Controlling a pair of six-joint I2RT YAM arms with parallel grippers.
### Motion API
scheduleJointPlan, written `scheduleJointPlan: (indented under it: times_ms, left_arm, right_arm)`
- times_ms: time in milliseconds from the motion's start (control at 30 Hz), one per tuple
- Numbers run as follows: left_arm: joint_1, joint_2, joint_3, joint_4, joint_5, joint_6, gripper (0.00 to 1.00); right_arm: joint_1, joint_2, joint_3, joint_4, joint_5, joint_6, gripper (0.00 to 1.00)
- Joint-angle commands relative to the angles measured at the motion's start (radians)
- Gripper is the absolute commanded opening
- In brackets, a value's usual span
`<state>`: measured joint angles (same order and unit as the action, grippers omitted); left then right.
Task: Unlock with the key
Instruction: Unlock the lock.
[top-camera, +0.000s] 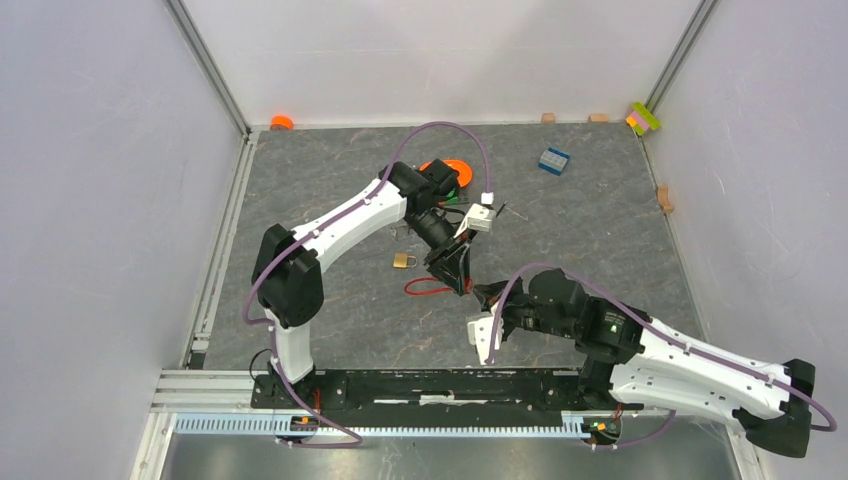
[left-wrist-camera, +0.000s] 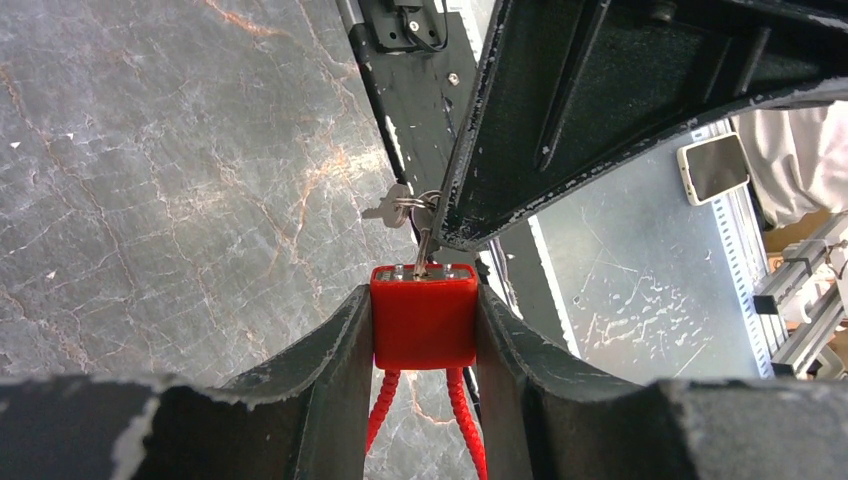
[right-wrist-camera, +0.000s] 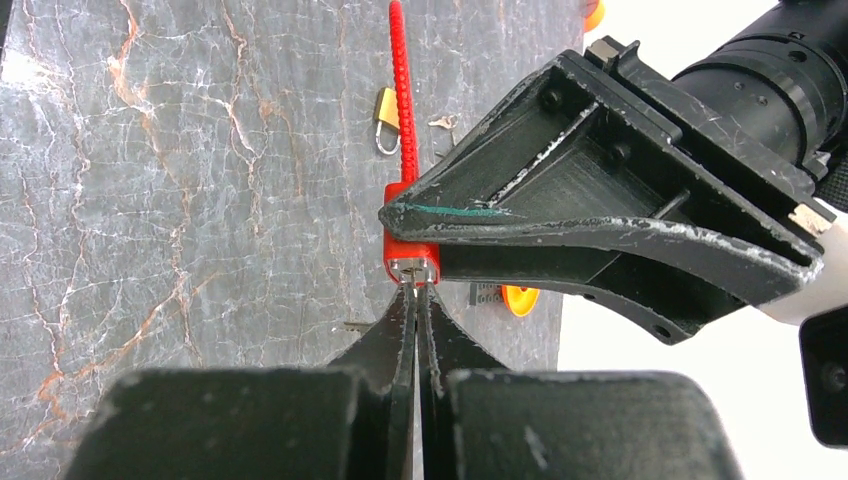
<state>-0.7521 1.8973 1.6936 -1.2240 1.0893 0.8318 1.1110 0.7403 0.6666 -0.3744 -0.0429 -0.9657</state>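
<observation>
Your left jaws clamp the red padlock (left-wrist-camera: 423, 320); right jaws, apparently pinching the key (left-wrist-camera: 424, 248), could slip if twisted off-axis.

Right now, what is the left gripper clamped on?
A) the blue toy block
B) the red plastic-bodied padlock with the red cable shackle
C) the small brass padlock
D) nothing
B: the left wrist view shows the red padlock squeezed between the fingers of the left gripper; the brass padlock lies apart on the table.
</observation>
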Motion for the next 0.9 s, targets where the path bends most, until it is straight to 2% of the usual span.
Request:
scheduleJointPlan:
  times_ms: [0, 267, 467, 567, 700, 867]
  left_arm:
    - [-0.006, -0.061, -0.006, -0.035, 0.123, 0.091, 0.02]
    - [-0.009, -0.067, -0.009, -0.104, 0.135, 0.188, 0.02]
    - [-0.022, -0.063, -0.014, -0.071, 0.107, 0.137, 0.02]
    - [-0.023, -0.063, -0.014, -0.053, 0.098, 0.118, 0.02]
    - [-0.021, -0.076, -0.036, 0.042, 0.074, 0.010, 0.02]
    - [-0.021, -0.069, -0.029, 0.049, 0.082, 0.000, 0.02]
  right_arm:
    - [0.007, -0.040, -0.044, 0.110, 0.018, -0.017, 0.00]
    - [-0.007, -0.085, -0.084, 0.130, -0.024, -0.035, 0.00]
    - [-0.005, -0.070, -0.069, 0.123, -0.061, -0.038, 0.00]
    - [-0.005, -0.058, -0.060, 0.118, -0.058, -0.046, 0.00]
    - [0.002, -0.049, -0.048, 0.111, -0.041, -0.051, 0.00]
    - [0.021, -0.037, -0.058, 0.122, -0.006, -0.080, 0.00]
